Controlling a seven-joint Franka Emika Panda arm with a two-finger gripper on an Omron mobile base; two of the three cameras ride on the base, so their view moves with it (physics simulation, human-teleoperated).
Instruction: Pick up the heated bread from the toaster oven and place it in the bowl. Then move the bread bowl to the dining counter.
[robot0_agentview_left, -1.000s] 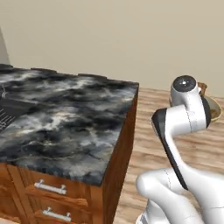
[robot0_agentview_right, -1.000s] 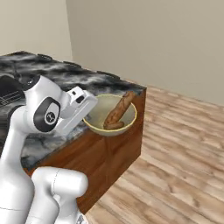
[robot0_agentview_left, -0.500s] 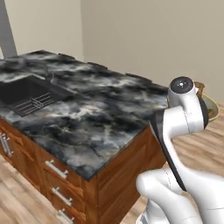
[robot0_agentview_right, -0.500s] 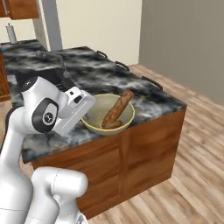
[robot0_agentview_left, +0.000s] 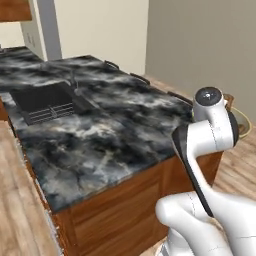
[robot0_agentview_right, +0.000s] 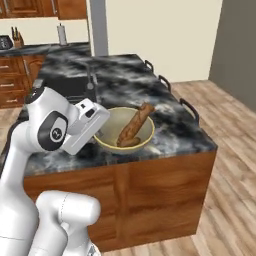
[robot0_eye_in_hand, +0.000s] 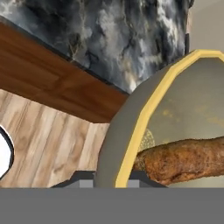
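Observation:
My gripper (robot0_eye_in_hand: 114, 178) is shut on the rim of the olive-yellow bowl (robot0_eye_in_hand: 183, 100), and the rim runs between the two fingertips. A long brown bread (robot0_eye_in_hand: 183, 159) leans inside the bowl. In the right base view the bowl (robot0_agentview_right: 116, 126) with the bread (robot0_agentview_right: 136, 125) hangs at the near end of the dining counter (robot0_agentview_right: 130, 75), right in front of my hand. I cannot tell whether the bowl touches the marbled top. In the left base view part of the bowl's rim (robot0_agentview_left: 243, 121) peeks out behind my arm, past the dining counter (robot0_agentview_left: 100, 125).
A dark sink (robot0_agentview_left: 42, 102) with a faucet (robot0_agentview_right: 91, 82) is set into the counter's far half. Dark chair backs (robot0_agentview_right: 162, 80) line its right edge. Wood floor (robot0_agentview_right: 230, 150) lies to the right. Cabinets and a back counter (robot0_agentview_right: 30, 50) stand behind.
The whole picture has shifted as the base drove and turned: the counter now lies lengthwise ahead with its sink in view. The bowl with the bread stays in my shut gripper.

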